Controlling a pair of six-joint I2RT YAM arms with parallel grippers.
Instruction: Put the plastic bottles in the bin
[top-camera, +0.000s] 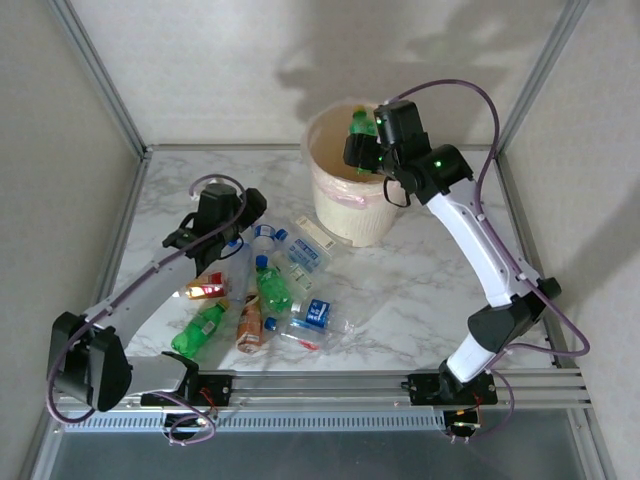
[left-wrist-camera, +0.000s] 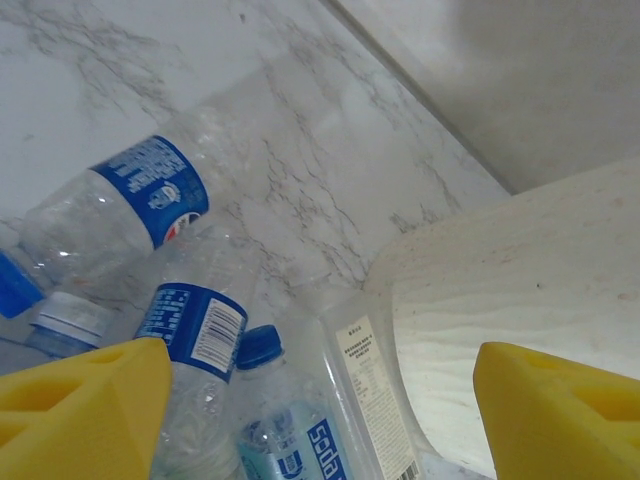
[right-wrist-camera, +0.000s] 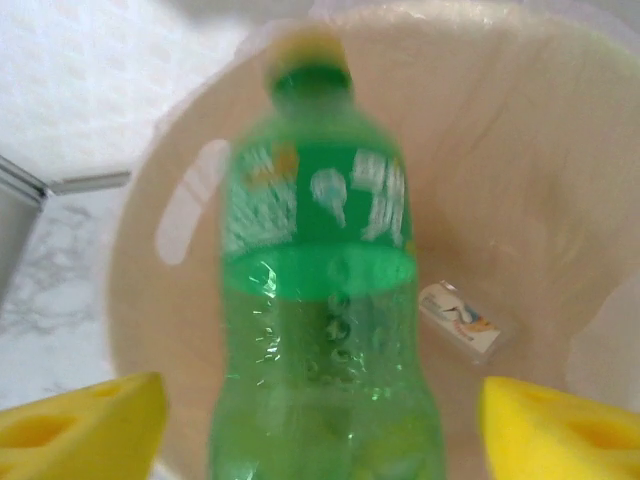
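Green bottle (right-wrist-camera: 320, 300) fell free between the spread pads of the right gripper (right-wrist-camera: 322, 415) over the far bin (right-wrist-camera: 560, 150). The left arm (top-camera: 160, 275) extended over the near-left bottles (top-camera: 270, 290), with the left gripper (left-wrist-camera: 318, 405) pads apart.

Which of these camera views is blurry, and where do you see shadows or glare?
Right wrist: the green bottle is smeared by motion blur, and the bin behind it is soft. Left wrist: the clear bottles are fairly sharp, with glints on the plastic. Top external: soft arm shadows fall on the back wall above the bin; light is otherwise even.
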